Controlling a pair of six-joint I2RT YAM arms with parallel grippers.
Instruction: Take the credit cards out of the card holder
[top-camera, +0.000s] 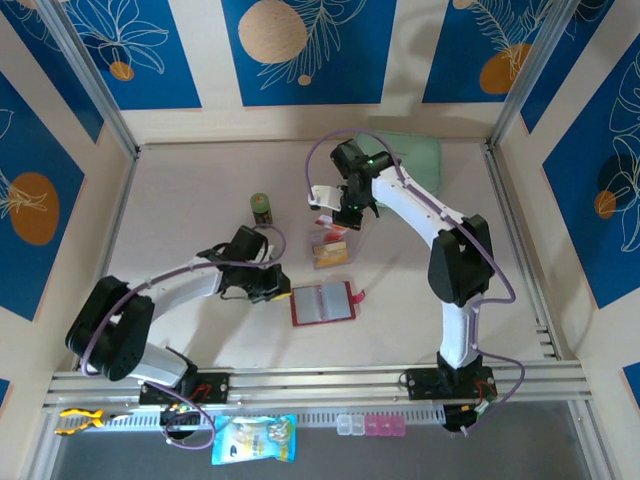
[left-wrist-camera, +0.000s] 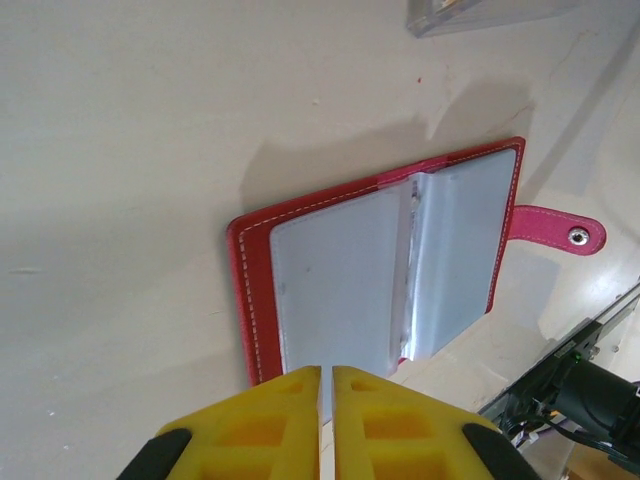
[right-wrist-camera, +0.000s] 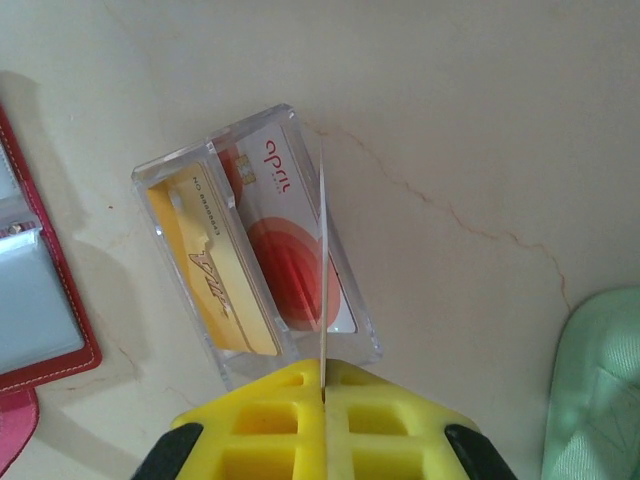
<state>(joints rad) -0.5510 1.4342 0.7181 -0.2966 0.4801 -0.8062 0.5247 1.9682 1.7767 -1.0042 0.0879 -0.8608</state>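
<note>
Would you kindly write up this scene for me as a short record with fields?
card holder: lying open on the table, grey sleeves facing up
left gripper: slightly open, just above the card holder
right gripper: shut on the held card, seen edge-on at the clear tray
tray contents: tan-orange card, white card with red circle
green case: beside the tray, untouched

Your top camera sits high behind the arm bases and looks down on the whole bench (top-camera: 200, 200). The left wrist camera looks past the left fingers (left-wrist-camera: 265, 420), close over the open card holder (left-wrist-camera: 340, 280). The right wrist camera looks past the right fingers (right-wrist-camera: 270, 420) and the credit card (right-wrist-camera: 322, 260) edge-on between them, close over a clear box (right-wrist-camera: 170, 180). All three views share the card holder, which lies at the left edge of the right wrist view.
</note>
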